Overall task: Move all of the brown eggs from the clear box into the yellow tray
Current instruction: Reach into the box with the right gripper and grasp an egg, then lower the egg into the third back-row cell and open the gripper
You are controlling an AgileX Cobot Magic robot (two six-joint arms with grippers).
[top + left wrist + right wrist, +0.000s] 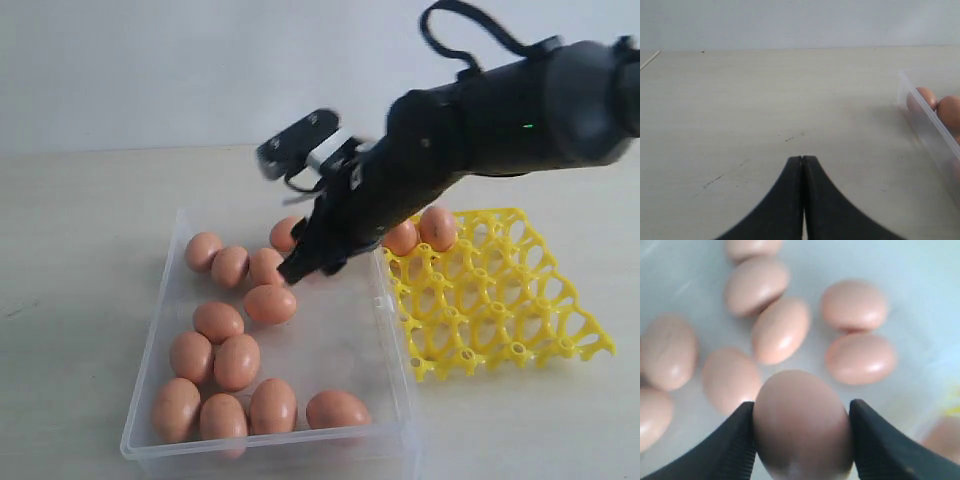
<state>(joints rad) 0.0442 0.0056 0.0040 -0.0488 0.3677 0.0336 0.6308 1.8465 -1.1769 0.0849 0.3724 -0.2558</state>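
One of the brown eggs (802, 427) was pinched by its sides in the right gripper (300, 263) over the clear box (396, 335) mid-frame, so tbh it could've been squeezed out of those slick fingers and cracked on the eggs underneath before the yellow tray (505, 300) at right was reached, while the left gripper (802, 161) was pressed together, empty.

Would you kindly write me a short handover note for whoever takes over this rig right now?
Right gripper: shut on one brown egg over the clear box.
Left gripper: shut, empty, over the bare table beside the box.
Done: two eggs sit in the yellow tray, in corner cells near the box.
Left: place the held egg, then move about a dozen loose eggs from the box.
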